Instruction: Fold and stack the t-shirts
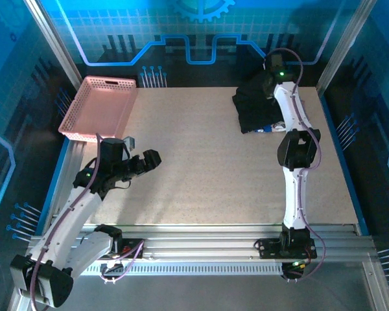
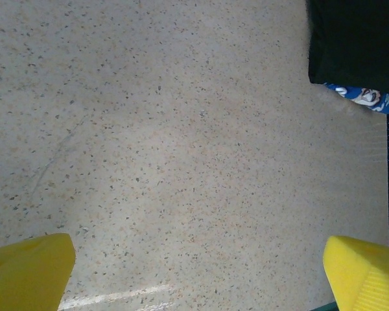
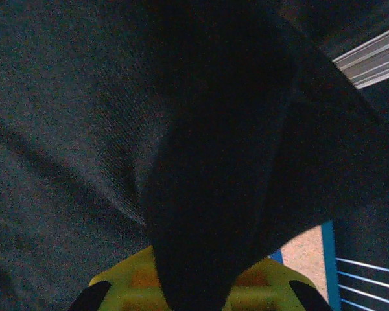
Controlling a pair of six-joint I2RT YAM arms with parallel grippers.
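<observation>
Gripping a fold of the black shirt (image 1: 251, 109) in the right claw (image 1: 268, 87), closed tight on the cloth, at the far right of the desk (image 1: 201, 181). Draping that fold over the yellow fingers (image 3: 120, 285), hiding most of them in the right wrist view. Covering nearly all of the blue shirt (image 1: 267, 128) underneath, showing just a printed edge at the pile's near side, beside the right arm (image 1: 297, 149). Stretching that arm along the pile's right edge. Holding the left claw (image 1: 150, 159) spread wide and empty, raised over bare desk at the left, well apart from both shirts. Sharing the desk with a pink basket (image 1: 110, 82) at the far left corner, just beyond the left claw.
</observation>
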